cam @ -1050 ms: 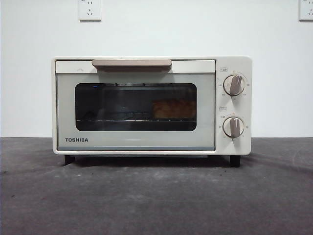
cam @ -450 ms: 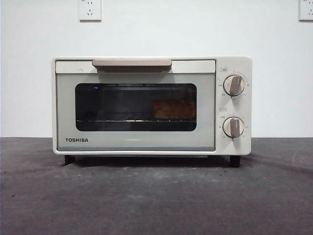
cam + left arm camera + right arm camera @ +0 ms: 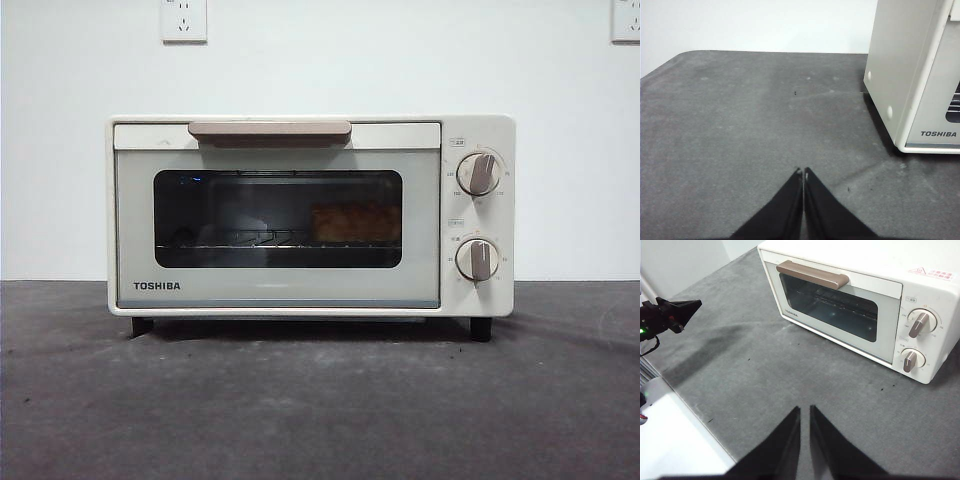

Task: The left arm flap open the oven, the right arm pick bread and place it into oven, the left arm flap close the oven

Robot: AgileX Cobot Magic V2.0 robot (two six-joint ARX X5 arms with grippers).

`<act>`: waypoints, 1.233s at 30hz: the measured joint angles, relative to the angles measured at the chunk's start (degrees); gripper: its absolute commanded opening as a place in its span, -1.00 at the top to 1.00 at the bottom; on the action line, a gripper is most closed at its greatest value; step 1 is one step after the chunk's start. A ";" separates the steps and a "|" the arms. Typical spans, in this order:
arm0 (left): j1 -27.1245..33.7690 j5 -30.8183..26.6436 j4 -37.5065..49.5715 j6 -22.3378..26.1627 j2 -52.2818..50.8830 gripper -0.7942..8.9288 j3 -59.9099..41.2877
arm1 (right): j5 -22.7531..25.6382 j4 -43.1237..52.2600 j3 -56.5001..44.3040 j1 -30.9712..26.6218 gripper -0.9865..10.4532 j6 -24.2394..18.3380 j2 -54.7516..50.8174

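The cream-white oven stands in the middle of the table with its door shut, beige handle at the top. Through the dark glass the golden bread rests on the wire rack, toward the knob side. My left gripper is shut and empty, low over the grey table, well off the oven's side wall. My right gripper is shut and empty too, held high in front of the oven. The left gripper also shows in the right wrist view, away from the door.
Two round knobs sit beside the door. The grey table stretches in front of the oven, and its edge runs near my right arm. A white wall with sockets stands behind.
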 measured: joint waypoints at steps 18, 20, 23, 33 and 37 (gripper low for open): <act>0.00 0.00 0.00 0.02 0.00 0.82 0.00 | 1.62 2.62 -0.59 -4.81 0.78 -4.22 -1.51; 0.00 0.00 0.00 0.02 0.00 0.82 0.00 | 1.25 8.15 -3.08 -9.92 0.78 -6.54 -3.02; 0.00 0.00 0.00 0.02 0.00 0.82 0.00 | 1.11 16.66 -9.57 -18.34 0.78 -9.38 -5.31; 0.00 0.00 0.00 0.02 0.00 0.82 0.00 | 0.09 34.25 -39.04 -39.45 0.78 -12.00 -20.13; 0.00 0.00 0.00 0.02 0.00 0.82 0.00 | 0.11 34.69 -44.81 -41.97 0.78 -12.07 -23.02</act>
